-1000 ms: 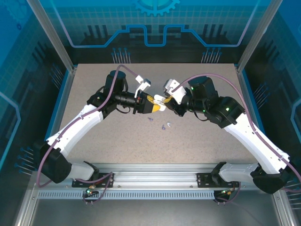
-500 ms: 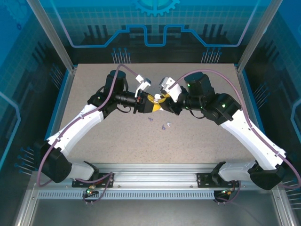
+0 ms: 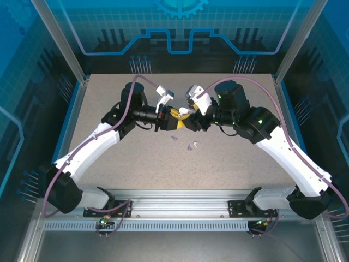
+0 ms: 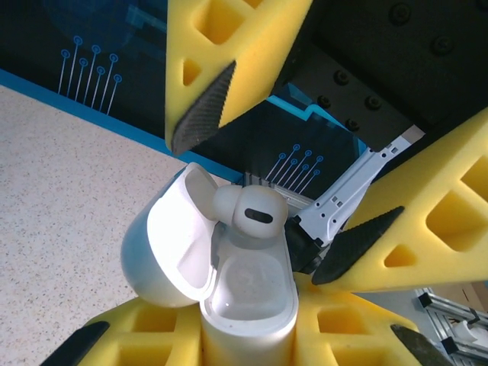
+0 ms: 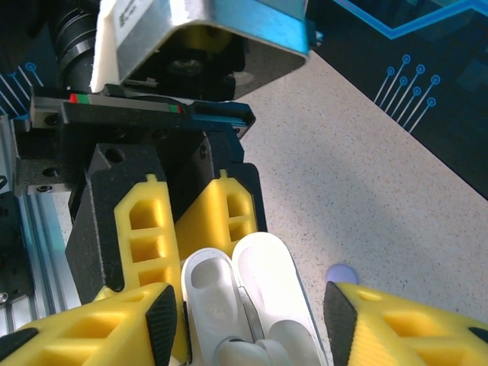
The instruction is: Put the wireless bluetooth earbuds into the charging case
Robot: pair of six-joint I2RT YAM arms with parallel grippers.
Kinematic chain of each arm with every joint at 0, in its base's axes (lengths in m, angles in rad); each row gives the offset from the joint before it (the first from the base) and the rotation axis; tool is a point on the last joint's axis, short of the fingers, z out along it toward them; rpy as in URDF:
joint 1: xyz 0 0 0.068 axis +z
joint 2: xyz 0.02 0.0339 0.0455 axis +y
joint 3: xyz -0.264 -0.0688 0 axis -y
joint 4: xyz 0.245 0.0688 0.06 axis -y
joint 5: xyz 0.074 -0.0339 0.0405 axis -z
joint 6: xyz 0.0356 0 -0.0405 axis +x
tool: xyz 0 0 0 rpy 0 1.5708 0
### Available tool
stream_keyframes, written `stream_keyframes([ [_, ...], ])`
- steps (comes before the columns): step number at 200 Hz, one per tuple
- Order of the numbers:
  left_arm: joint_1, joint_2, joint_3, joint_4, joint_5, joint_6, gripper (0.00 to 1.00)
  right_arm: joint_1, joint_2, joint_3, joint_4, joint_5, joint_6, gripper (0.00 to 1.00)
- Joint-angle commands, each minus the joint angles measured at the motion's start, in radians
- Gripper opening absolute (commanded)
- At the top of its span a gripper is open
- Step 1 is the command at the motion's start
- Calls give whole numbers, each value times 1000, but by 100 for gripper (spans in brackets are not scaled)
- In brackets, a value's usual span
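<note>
Right gripper (image 3: 185,115) has popped its jaws apart over the last second and nudged in closer to the left one. Nearest the bases, a tiny lavender bit (image 3: 192,145) lies on the table (image 3: 136,164). Maybe the other earbud, but it's too small to tell. Further back, the left gripper (image 4: 248,339) is clamped on the charging case (image 4: 248,301), lid (image 4: 164,252) flipped back. The earbud (image 4: 252,217) sits at the case mouth, not fully seated imo. If the right arm brushes it while backing off, it could tip out and drop. The left grip looks the same as before.
</note>
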Motion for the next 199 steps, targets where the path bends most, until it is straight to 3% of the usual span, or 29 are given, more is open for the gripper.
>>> stream_keyframes([
  [1,-1,-30,-17,64,-12,2,5,-15,-33,20,24,20,56,59],
  [76,-2,-51,-49,64,-46,41,5,-71,-89,-8,19,21,129,62],
  [199,-8,-60,-48,56,-70,70,6,-71,18,42,-80,-22,129,61],
])
